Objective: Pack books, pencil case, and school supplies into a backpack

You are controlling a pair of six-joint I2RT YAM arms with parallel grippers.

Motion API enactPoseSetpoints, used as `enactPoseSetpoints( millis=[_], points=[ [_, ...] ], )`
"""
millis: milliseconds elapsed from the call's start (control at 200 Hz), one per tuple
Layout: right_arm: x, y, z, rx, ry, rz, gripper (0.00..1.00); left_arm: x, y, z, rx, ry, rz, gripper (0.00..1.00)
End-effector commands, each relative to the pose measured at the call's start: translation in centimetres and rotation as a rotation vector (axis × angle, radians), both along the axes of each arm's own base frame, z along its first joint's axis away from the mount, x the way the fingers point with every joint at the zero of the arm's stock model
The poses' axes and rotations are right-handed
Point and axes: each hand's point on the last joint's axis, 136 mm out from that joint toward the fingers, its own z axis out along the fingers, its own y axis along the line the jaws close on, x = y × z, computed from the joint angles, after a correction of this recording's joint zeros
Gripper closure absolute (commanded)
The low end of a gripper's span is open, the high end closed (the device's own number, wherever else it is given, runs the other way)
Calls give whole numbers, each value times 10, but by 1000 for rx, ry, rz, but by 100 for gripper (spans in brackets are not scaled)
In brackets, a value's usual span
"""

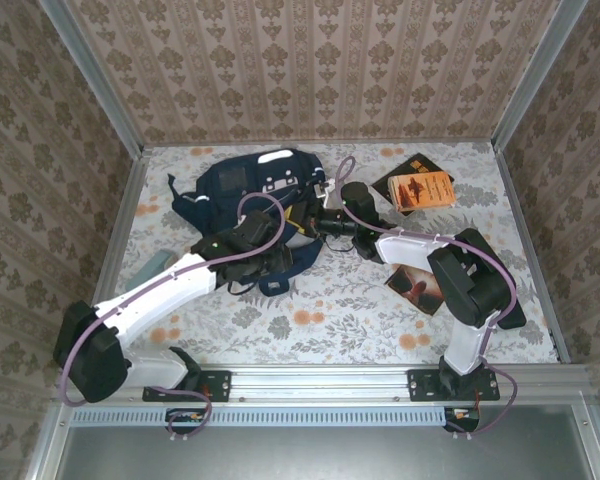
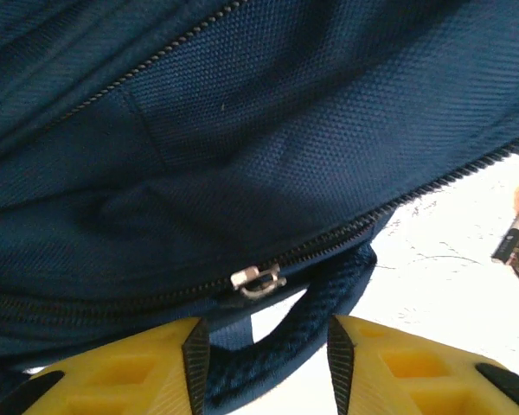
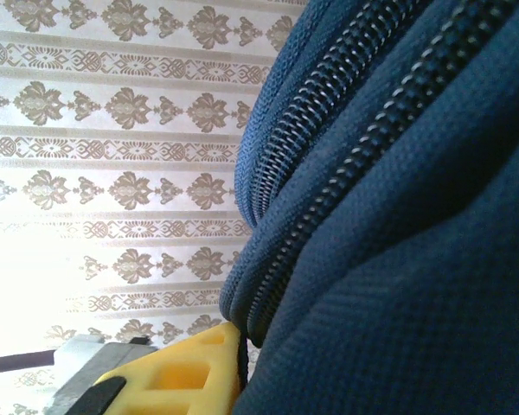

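The navy backpack [image 1: 245, 190] lies at the middle back of the table. My left gripper [image 1: 258, 238] is at its near edge. In the left wrist view its yellow fingers [image 2: 138, 372] stand apart, open, with the backpack's blue carry handle [image 2: 303, 333] looped between them below a metal zipper pull [image 2: 258, 279]. My right gripper [image 1: 318, 222] is at the backpack's right side. One yellow finger [image 3: 182, 372] presses on the zippered fabric edge [image 3: 329, 259], which hides the other finger. An orange book [image 1: 427, 188] lies on a black book [image 1: 395, 178] at the back right. A reddish-brown book [image 1: 412, 284] lies under the right arm. The mint pencil case [image 1: 153, 266] peeks out beside the left arm.
Patterned walls close in the table on three sides, with metal posts [image 1: 90, 75] at the back corners. Purple cables [image 1: 270, 205] loop over both arms above the backpack. Flowered tablecloth [image 1: 320, 310] shows between the arms in front.
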Motion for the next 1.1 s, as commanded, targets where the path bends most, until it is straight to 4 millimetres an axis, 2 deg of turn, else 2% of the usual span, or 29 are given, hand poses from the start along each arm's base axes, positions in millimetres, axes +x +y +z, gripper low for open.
enactPoseSetpoints(
  millis=[0,240,350,585,660,805,970,1095],
  points=[
    [1,10,42,123,-70,9,80,9,6,-6,51,-55,6,55],
    [1,10,52,226,-3,-7,81,24,16,-15,122,-115,41,60],
    [1,10,53,230,7,-13,83,31,10,-13,107,-158,22,64],
    [0,13,43,224,41,-19,85,39,-5,1,37,-221,-10,70],
    [0,13,40,220,47,-21,85,40,-9,5,7,-232,-13,75],
    [-1,13,33,207,55,-31,86,38,-8,8,-6,-233,-5,85],
    [0,13,28,188,53,-38,86,38,-2,9,-5,-241,17,87],
    [0,11,22,161,44,-48,86,39,0,14,-7,-253,24,97]
  ],
)
